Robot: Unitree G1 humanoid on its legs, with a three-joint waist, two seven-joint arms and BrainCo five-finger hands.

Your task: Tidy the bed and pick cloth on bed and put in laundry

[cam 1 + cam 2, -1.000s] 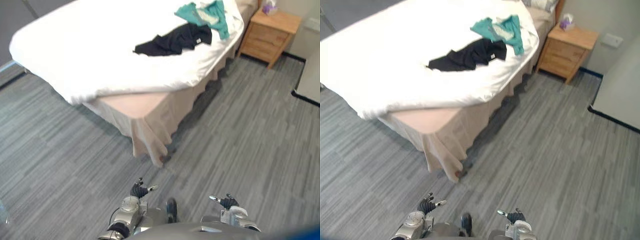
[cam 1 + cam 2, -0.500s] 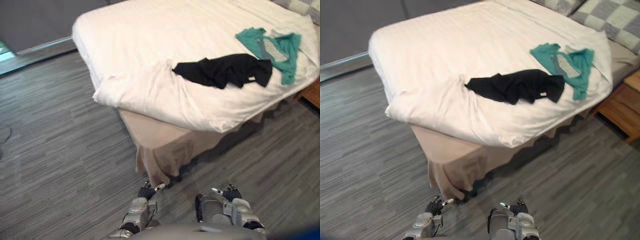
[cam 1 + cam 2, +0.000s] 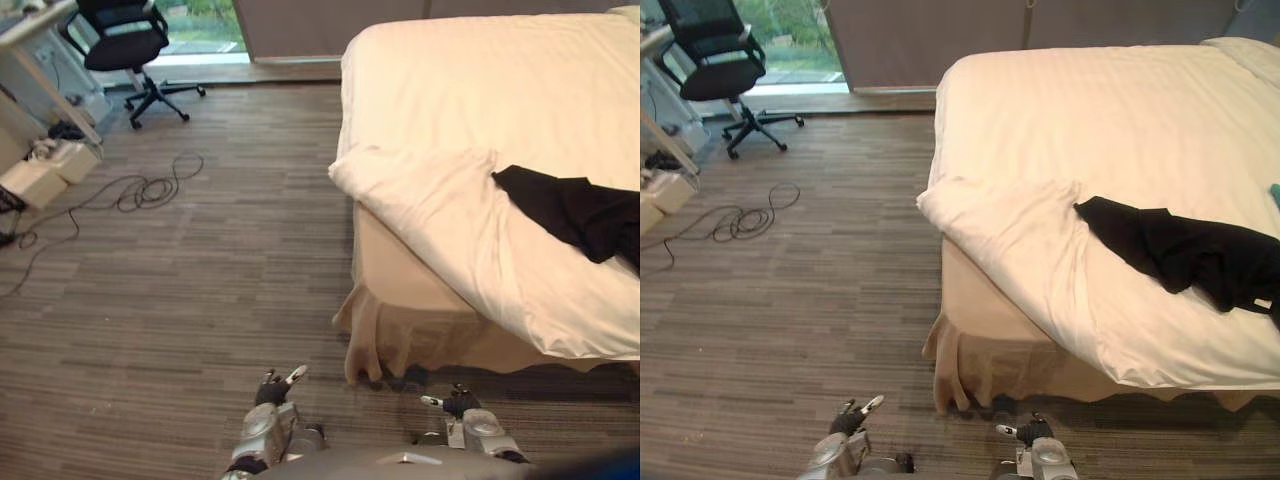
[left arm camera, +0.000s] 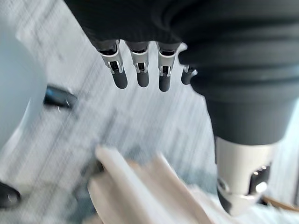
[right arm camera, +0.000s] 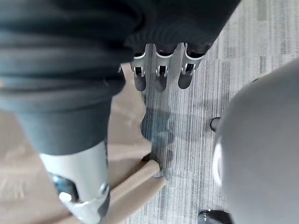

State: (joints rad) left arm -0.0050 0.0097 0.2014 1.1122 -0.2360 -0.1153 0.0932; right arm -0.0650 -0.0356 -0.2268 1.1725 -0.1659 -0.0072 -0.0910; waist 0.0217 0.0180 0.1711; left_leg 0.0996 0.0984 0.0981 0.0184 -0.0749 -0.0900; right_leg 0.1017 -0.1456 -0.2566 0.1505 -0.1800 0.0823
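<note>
Presently, we find the left robot hand (image 3: 270, 392) and the right robot hand (image 3: 458, 403) low over the grey striped floor (image 3: 200, 300), fingers straight and apart, holding nothing; we judge the bed within reach. The crumpled black cloth garment (image 3: 1180, 250) lies loosely spread on the wide white-quilted bed (image 3: 1090, 110), near its side edge.

A black cloth (image 3: 1180, 250) lies crumpled on the white-covered bed (image 3: 1090, 110), near its edge.

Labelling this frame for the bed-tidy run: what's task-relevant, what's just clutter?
Job: bed, white duvet, black cloth lying on it; left hand and right hand, both open, holding nothing.
Lying about: office chair, white boxes on the floor.
</note>
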